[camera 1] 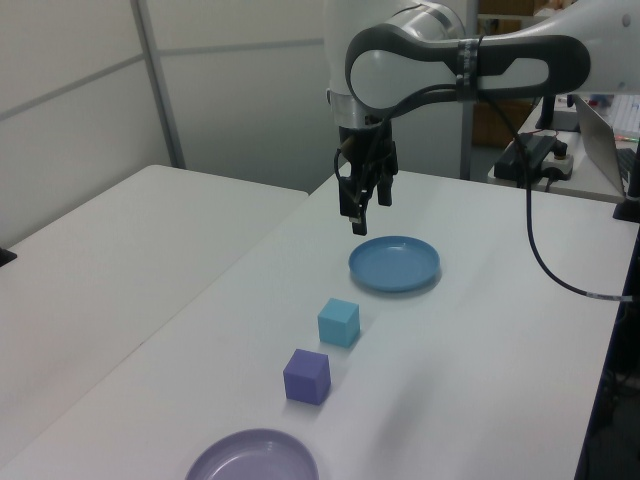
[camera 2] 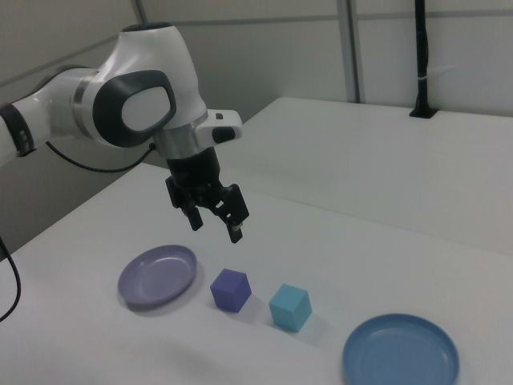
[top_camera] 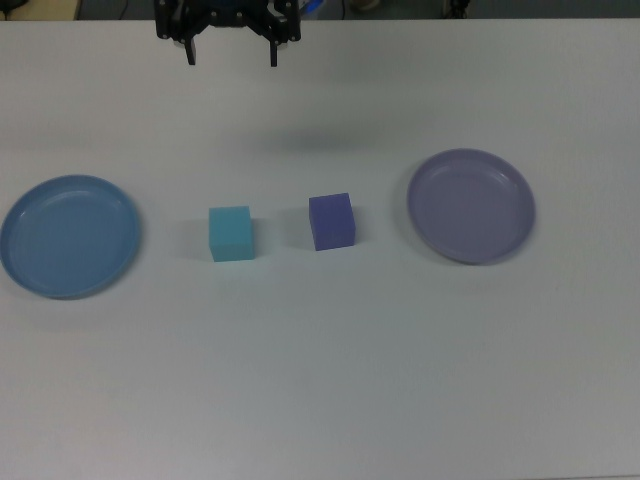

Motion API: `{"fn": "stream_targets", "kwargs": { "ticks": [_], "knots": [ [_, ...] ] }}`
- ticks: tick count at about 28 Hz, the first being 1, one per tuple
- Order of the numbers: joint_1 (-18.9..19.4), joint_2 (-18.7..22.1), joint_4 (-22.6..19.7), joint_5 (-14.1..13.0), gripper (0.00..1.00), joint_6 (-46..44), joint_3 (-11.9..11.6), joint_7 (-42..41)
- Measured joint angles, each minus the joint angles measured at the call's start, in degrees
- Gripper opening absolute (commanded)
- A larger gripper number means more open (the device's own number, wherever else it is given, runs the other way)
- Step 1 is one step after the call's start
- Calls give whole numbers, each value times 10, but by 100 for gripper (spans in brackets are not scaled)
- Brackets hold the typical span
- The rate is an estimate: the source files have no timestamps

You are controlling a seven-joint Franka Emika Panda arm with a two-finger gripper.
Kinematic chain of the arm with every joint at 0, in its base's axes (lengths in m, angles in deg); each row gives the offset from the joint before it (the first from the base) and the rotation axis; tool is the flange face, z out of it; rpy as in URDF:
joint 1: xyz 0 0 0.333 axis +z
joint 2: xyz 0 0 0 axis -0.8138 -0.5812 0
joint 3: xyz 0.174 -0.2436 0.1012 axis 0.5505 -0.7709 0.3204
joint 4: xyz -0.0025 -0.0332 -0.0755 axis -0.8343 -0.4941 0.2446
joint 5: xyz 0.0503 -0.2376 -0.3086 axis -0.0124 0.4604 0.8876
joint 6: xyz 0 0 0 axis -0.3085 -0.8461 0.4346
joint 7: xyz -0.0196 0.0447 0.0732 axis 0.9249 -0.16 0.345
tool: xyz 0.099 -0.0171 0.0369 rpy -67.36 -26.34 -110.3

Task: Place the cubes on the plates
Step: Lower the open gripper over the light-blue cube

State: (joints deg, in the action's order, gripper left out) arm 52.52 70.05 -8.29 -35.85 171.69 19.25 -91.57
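Note:
Two cubes rest on the white table between two plates. In the top view the cyan cube [top_camera: 231,233] [camera 1: 339,322] [camera 2: 289,306] is left of the violet-blue cube [top_camera: 332,221] [camera 1: 306,376] [camera 2: 230,289]. The blue plate [top_camera: 69,236] [camera 1: 394,263] [camera 2: 401,351] lies at the top view's far left, the lavender plate [top_camera: 470,205] [camera 1: 252,459] [camera 2: 157,276] at its right. Both plates hold nothing. My gripper [top_camera: 231,55] [camera 1: 368,212] [camera 2: 215,228] hangs open above the table, behind the cubes at the top view's upper edge, holding nothing.
A second white table [camera 1: 100,260] stands beside this one across a gap. A laptop [camera 1: 605,125], a power strip [camera 1: 535,155] and a black cable [camera 1: 545,260] sit at the left view's right. A black post [camera 2: 421,56] stands on the far table.

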Motion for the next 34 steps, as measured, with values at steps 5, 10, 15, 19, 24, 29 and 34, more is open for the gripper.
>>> {"fn": "stream_targets", "kwargs": {
  "ticks": [5,10,15,19,24,29,34],
  "knots": [
    [0,-7,0,-2,100,0,0,1],
    [0,-14,0,-5,100,0,1,1],
    [-8,-27,0,-37,100,0,0,1],
    [-28,-49,0,-52,100,0,0,-1],
    [-33,-83,0,-52,100,28,0,-13],
    [-31,-122,-1,-34,100,59,2,-18],
    [-24,-160,-1,2,100,85,5,-20]
  ]
}}
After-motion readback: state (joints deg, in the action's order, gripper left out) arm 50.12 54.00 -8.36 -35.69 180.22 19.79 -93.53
